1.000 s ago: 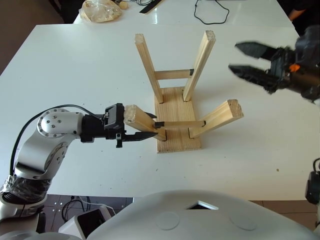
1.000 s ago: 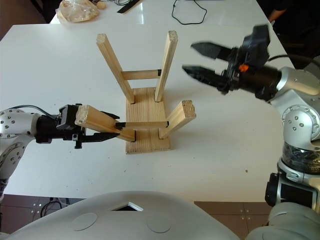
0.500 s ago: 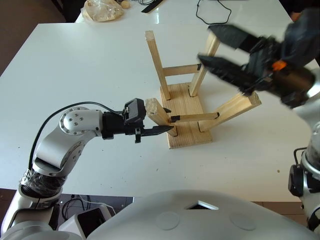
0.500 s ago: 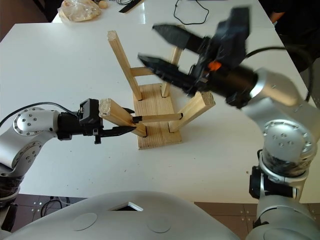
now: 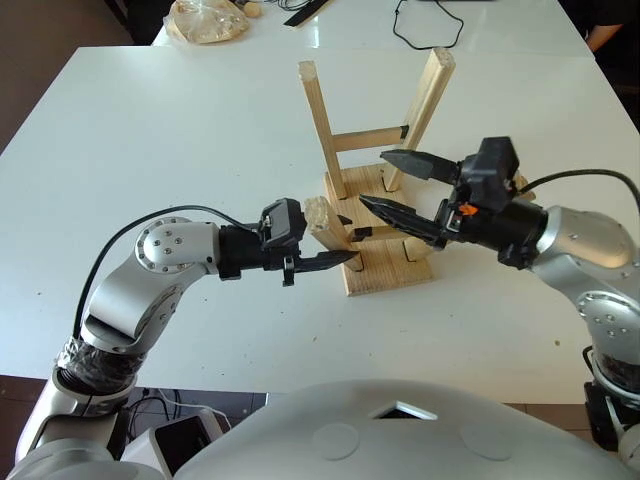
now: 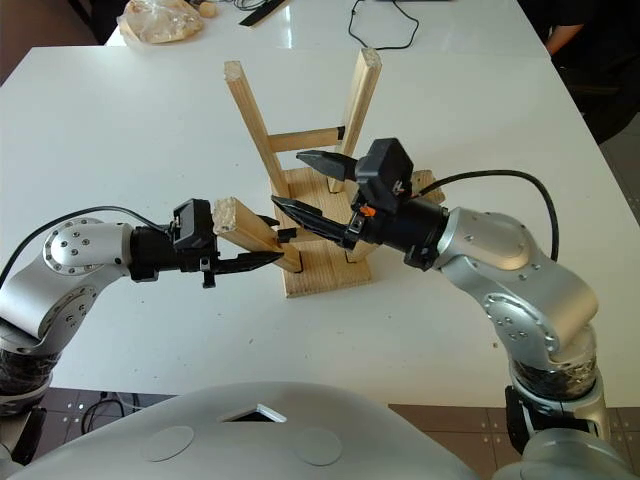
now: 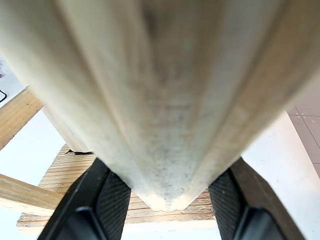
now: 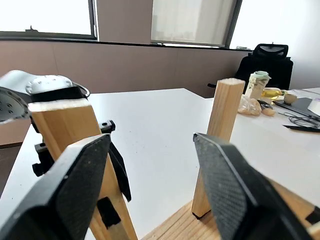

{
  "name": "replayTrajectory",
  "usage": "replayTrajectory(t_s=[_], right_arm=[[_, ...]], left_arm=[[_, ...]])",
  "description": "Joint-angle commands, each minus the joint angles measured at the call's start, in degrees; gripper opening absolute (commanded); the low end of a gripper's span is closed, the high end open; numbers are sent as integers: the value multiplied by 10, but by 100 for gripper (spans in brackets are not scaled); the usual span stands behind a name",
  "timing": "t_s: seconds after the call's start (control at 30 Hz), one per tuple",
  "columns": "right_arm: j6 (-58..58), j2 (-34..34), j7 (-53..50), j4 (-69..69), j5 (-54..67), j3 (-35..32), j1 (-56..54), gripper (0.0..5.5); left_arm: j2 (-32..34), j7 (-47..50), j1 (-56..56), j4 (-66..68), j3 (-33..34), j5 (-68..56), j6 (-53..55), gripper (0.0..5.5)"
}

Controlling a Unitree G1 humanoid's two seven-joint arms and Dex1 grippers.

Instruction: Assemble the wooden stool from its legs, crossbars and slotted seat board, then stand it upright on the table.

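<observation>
- We see the stool [image 5: 372, 138] upside down mid-tabletop [image 5: 150, 130], its seat board [image 5: 392, 278] lying flat.
- Our left hand [image 5: 335, 260] is clamped on the leg [image 5: 328, 228] nearest the near edge.
- Our right hand [image 5: 375, 178] hangs wide open above the seat board, holding nothing.

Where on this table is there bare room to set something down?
Free: the broad tabletop left of the stool, and the strip along its near edge in front of the seat board. Crowded: around the near leg, where the left gripper and right gripper meet.
</observation>
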Motion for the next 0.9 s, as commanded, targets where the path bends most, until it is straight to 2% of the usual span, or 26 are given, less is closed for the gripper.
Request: replayTrajectory(t_s=[0.03,0.2,0.43,0.63,0.77,0.9], right_arm=[[-27,-5,-2,28,-90,58,52,306],[-130,-26,17,133,-263,178,123,306],[-183,3,16,178,-278,174,125,306],[-152,46,24,103,-113,81,73,306],[-105,82,-36,46,114,-21,-13,306],[-111,58,-110,52,322,-127,-83,306]], left_arm=[[3,-1,6,14,-10,-5,39,204],[-1,2,-17,2,-7,-23,62,204],[4,-8,-34,-9,-21,-10,80,204],[12,-7,-17,24,-43,29,75,204],[7,4,-25,51,-51,43,78,204],[13,21,-8,64,-47,55,75,204]])
